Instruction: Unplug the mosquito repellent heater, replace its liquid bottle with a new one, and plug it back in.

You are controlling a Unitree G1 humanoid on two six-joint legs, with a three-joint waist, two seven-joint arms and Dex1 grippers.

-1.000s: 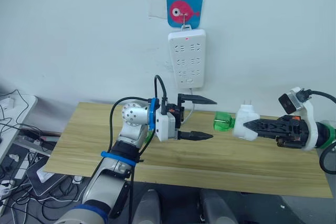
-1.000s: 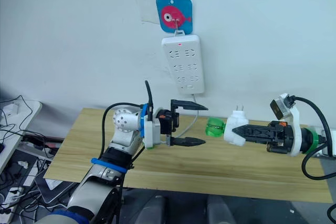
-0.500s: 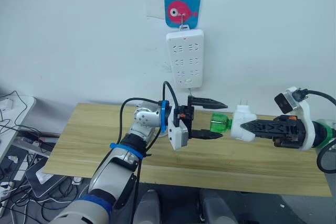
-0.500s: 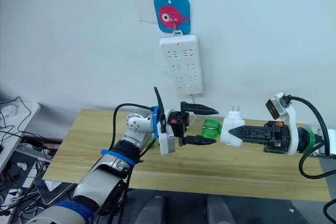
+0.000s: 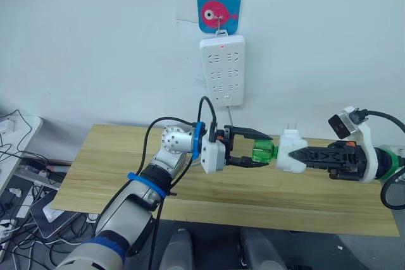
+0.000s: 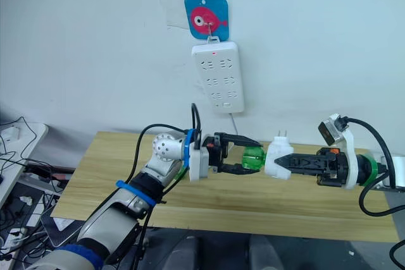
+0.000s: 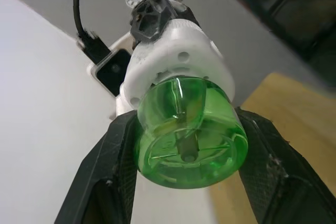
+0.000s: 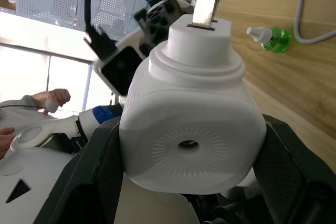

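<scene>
Two tools share the load above the counter [image 5: 95, 169]: right tool [image 5: 302, 154] clamps the mosquito repellent heater [image 5: 290, 153], left tool [image 5: 250, 150] pinches its green bottle [image 5: 263, 152]; best to twist the bottle free while the heater stays fixed.

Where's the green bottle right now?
The green bottle sits mid-air above the table, screwed into the heater, between the left end effector's fingers.

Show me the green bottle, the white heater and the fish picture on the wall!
green bottle [image 7: 190, 132]: left wrist view, on its round bottom.
white heater [image 8: 191, 121]: right wrist view, on its rounded body.
fish picture [image 5: 218, 9]: left eye view, on the pink fish.
</scene>
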